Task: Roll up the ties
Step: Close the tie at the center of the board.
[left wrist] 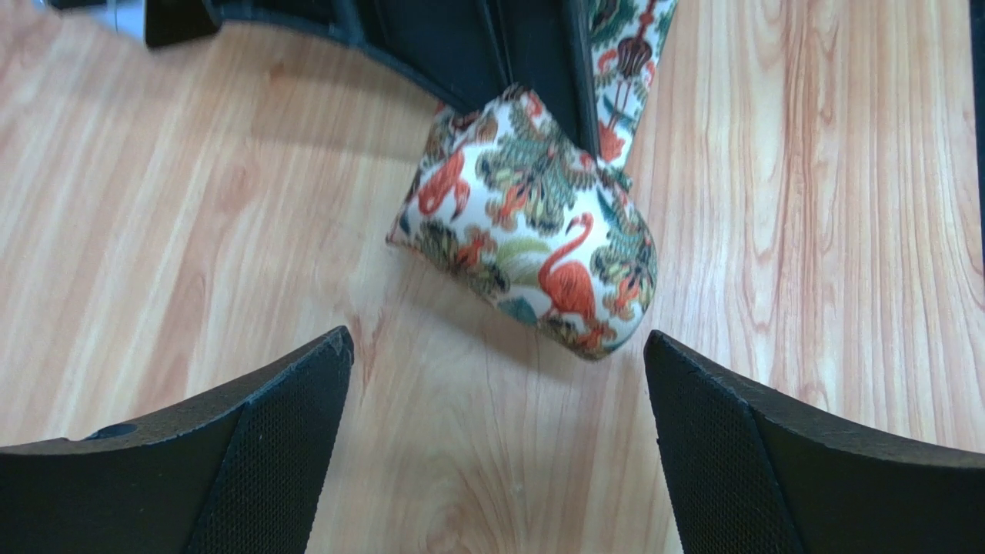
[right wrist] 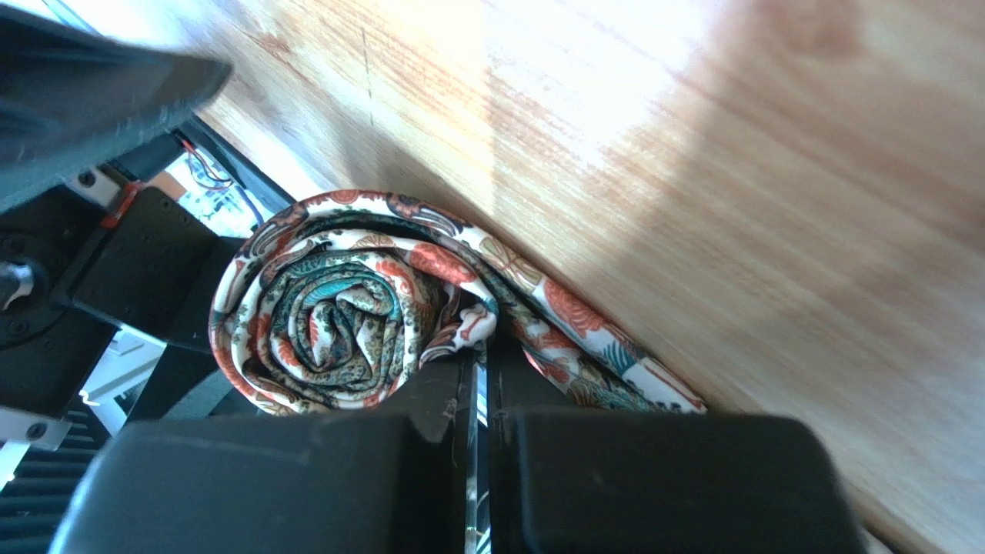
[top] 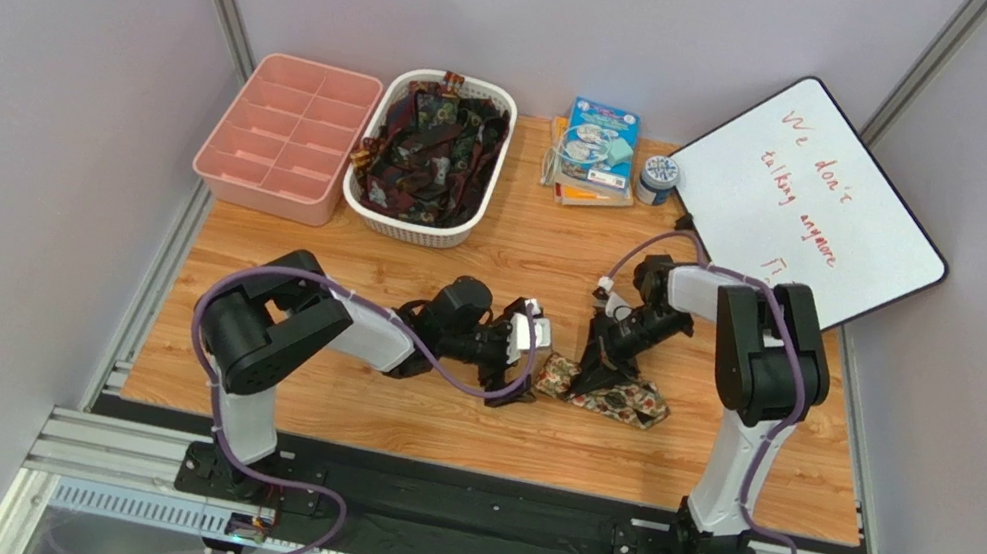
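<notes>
- Near-centre tie (top: pixel 609 392): one end rolled, tail loose to the right.
- Fingers: left gripper (left wrist: pixel 497 404) wide, empty; right gripper (right wrist: pixel 480 462) pinching tie.
- Far-left basket (top: pixel 410 226): ties (top: pixel 435 145) unrolled.

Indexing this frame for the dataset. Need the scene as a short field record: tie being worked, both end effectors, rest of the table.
tie in work: flamingo-print tie, partly rolled, loose tail on the table
right end effector: shut, pinching the tie at the roll
left end effector: open, roll just ahead of it, no contact
other ties: heaped in the white basket, far side
pink tray: left of the basket
</notes>
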